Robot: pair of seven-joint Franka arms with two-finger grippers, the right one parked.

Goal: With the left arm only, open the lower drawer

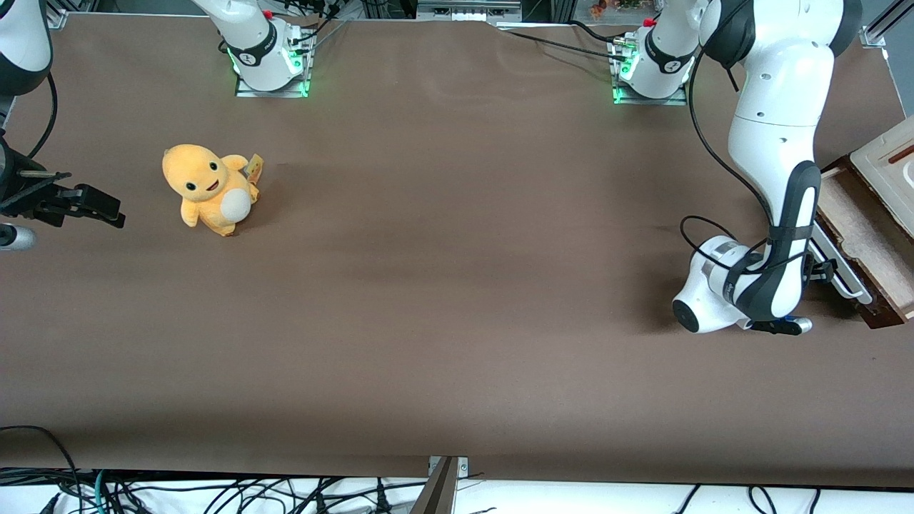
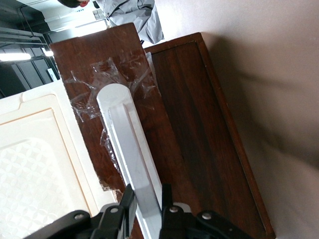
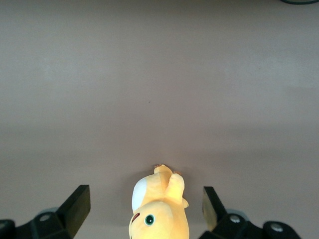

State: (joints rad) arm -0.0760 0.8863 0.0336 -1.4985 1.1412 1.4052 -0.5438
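Lower drawer (image 1: 860,239) sits at the working arm's end of the bench (image 1: 443,285), hard against that edge; its dark wood front (image 2: 194,129) carries a long white bar handle (image 2: 130,164), with clear tape crinkled around the bar's rounded end. Cream-white panel (image 2: 35,164) lies just beside the handle.

Left arm (image 1: 775,164) reaches low toward the drawer. Gripper (image 2: 147,199) straddles the bar, jaws clenched on the handle, one finger each side.

Handling, by judgement: the wooden box is rigid and moderately heavy and should slide rather than flex. The bar is smooth, likely slippery, so a grip across its narrow width is the sensible hold. The hold appears off-centre, which might skew the drawer on its runners.

Room: pale inside of the drawer already shows in the front view, so it looks partly out. Open bench stretches toward the parked arm's end; only the yellow plush toy (image 1: 211,189) stands there, well apart.
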